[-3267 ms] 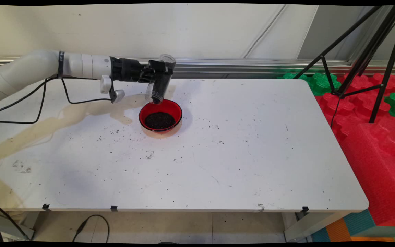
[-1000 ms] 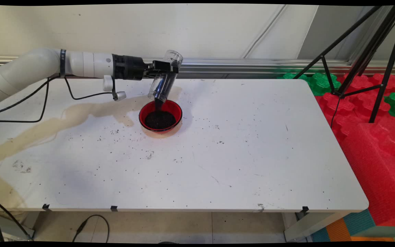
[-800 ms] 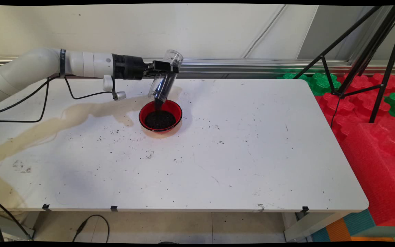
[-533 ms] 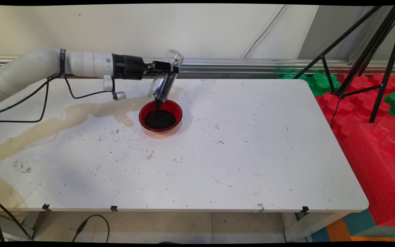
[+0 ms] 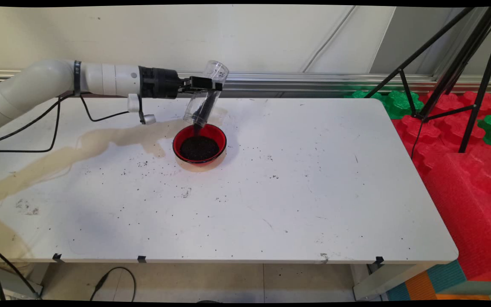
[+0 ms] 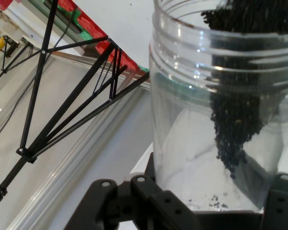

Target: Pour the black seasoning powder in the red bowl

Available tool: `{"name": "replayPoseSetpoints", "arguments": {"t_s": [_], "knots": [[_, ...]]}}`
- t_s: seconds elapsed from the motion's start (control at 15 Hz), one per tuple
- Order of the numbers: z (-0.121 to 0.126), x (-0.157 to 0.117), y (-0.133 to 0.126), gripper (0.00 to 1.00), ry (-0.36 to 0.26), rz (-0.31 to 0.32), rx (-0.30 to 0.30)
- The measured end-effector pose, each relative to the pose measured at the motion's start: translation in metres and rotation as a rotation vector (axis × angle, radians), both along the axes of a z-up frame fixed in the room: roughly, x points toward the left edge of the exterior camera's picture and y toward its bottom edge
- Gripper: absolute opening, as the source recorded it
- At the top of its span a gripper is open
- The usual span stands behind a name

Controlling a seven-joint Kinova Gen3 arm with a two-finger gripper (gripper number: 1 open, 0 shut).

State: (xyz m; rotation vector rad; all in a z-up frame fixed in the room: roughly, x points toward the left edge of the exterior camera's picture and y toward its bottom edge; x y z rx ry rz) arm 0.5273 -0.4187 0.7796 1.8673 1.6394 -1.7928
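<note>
Table (image 5: 271, 204) near edge: black clips along the rim, dark grains (image 5: 143, 164) scattered over the white top, the arm's tan shadow (image 5: 58, 157) running left. Further back, left of centre, red bowl (image 5: 199, 143) sits upright with a bed of black granules (image 5: 198, 148) in it.

Directly above the bowl's far rim: clear plastic jar (image 5: 205, 96), tipped mouth-down. Long axis runs steeply from upper right (closed base, up by the wall rail) to lower left (open mouth), mouth just over the bowl, not touching it. A streak of black granules lies along the jar's lower inside wall down to the mouth.

Gripper (image 5: 205, 85) comes in level from the left and is clamped on the jar's upper part, near its base, fingers either side of the clear wall. Hand view confirms: jar (image 6: 221, 105) fills the frame between the black fingers (image 6: 281, 196), threaded mouth at the top of the view, granules (image 6: 240, 120) sliding toward it.

Behind right: black tripod (image 5: 454, 64), red and green foam blocks (image 5: 463, 149).
</note>
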Motion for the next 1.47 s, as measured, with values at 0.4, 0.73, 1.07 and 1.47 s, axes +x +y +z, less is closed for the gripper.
{"name": "replayPoseSetpoints", "arguments": {"t_s": [0.4,0.73,1.07,1.47], "knots": [[0.0017,-0.0010,0.0019,0.00,-0.016,-0.019,-0.030],[0.0032,-0.0017,0.0034,0.00,-0.029,-0.034,-0.055],[0.0046,-0.0026,0.0053,0.00,-0.043,-0.049,-0.082],[0.0068,-0.0043,0.0083,0.00,-0.061,-0.069,-0.117]]}}
